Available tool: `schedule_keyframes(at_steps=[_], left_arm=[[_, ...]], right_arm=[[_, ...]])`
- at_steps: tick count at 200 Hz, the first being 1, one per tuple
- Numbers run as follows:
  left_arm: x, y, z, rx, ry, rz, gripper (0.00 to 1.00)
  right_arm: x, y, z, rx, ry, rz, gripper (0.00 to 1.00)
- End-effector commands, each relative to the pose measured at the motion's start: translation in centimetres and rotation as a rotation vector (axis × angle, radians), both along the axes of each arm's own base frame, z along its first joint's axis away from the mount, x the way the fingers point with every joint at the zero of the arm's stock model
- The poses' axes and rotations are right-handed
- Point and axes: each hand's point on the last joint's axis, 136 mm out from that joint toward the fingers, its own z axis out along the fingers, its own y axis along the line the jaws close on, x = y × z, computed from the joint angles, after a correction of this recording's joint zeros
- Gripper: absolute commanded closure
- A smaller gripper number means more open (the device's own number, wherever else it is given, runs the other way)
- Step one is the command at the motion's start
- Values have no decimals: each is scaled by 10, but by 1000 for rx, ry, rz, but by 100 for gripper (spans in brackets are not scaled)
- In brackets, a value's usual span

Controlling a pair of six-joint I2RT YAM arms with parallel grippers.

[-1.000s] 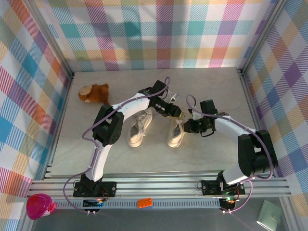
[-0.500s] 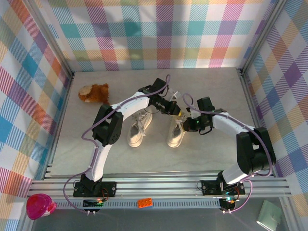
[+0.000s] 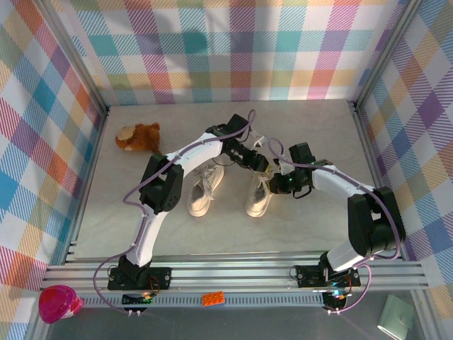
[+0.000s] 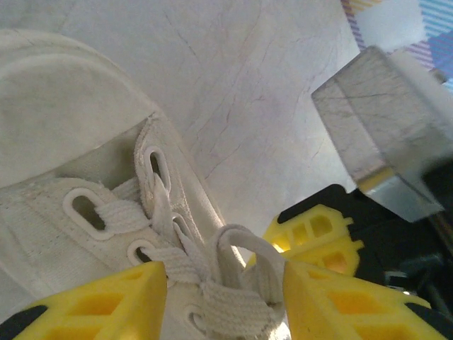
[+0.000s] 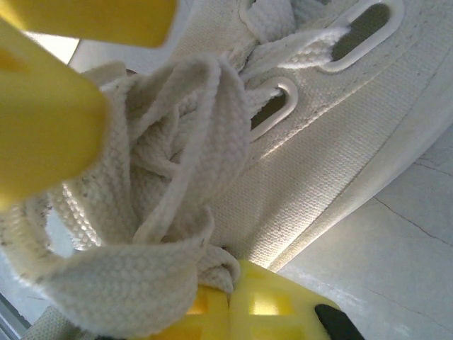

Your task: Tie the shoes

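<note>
Overhead, plush toy (image 3: 138, 137) (left of shoes (image 3: 200, 197))

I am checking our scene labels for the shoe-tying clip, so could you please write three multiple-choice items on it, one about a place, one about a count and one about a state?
1. Where on the table does the brown plush toy lie?
A) at the far left
B) between the shoes
C) at the right edge

2. How many cream sneakers stand on it?
A) one
B) two
C) three

3. How do the left gripper jaws stand?
A) shut on the toy
B) shut with nothing between
C) open, with a lace loop between them

Answers:
1 A: the top view shows the toy at the far left, apart from the shoes.
2 B: a pair stands side by side mid-table.
3 C: the left wrist view shows its yellow fingers apart on either side of the loop.
</note>
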Motion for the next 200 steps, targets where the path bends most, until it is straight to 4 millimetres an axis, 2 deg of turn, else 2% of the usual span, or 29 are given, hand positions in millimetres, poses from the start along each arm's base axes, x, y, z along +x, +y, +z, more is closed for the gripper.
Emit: schedule_keyframes(at_steps=[1, 20, 28, 58, 92, 117, 167, 200], left_arm=[[-12, -2, -18, 58, 20, -41, 51], [-13, -2, -25, 75, 24, -50, 52], [-14, -2, -25, 75, 26, -52, 55], [-5, 3, -9, 47, -21, -19, 100], [18, 22, 23, -35, -126, 96, 100], [22, 30, 36, -71, -174, 137, 100], [21, 30, 38, -101, -168, 158, 100], [28, 36, 30, -109, -147, 287, 100]], right_arm=[[1, 3, 0, -13, 5, 24, 96], [1, 4, 1, -13, 3, 26, 96], [2, 4, 1, -12, 2, 25, 96], [1, 1, 2, -27, -2, 21, 97], [-3, -5, 7, -64, -17, 33, 100], [-4, -8, 13, -90, -36, 57, 100], [-2, -8, 22, -98, -62, 87, 100], [-1, -1, 21, -64, -55, 96, 100]])
